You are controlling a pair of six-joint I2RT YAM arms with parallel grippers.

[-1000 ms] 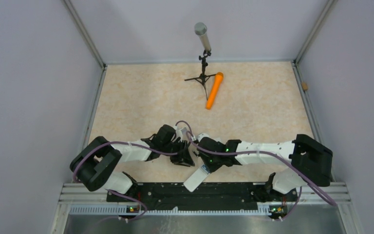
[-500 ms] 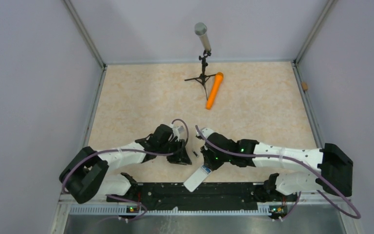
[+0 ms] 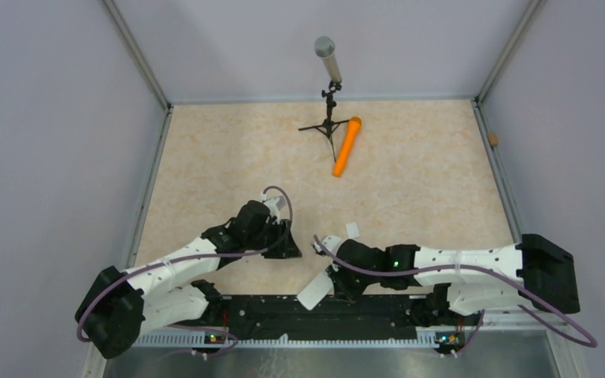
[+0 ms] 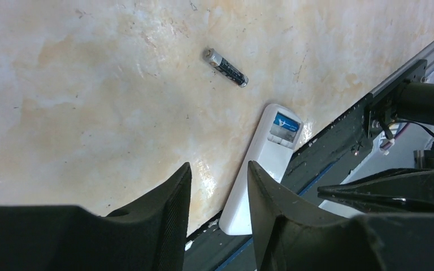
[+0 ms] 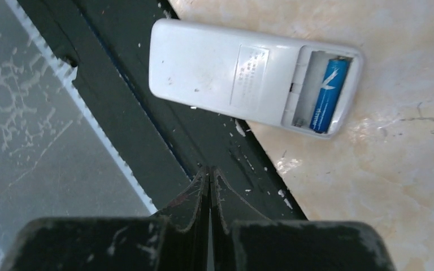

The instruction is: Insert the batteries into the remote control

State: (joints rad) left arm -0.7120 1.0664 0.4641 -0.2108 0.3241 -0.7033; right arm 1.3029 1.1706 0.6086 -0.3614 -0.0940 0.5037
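both arms have pulled apart and back toward their bases. remote control lies back-up across the near edge of the table, half on the black rail, likely so its open bay faces up: seated battery fills one slot, other bare. loose battery rests nearby on the table. left gripper half-spread, empty; right gripper pinched closed, empty.

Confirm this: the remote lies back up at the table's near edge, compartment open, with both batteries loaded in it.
Not right. Only one battery sits in the remote's open compartment, as the right wrist view shows. The second battery lies loose on the table, seen in the left wrist view. The rest stands.
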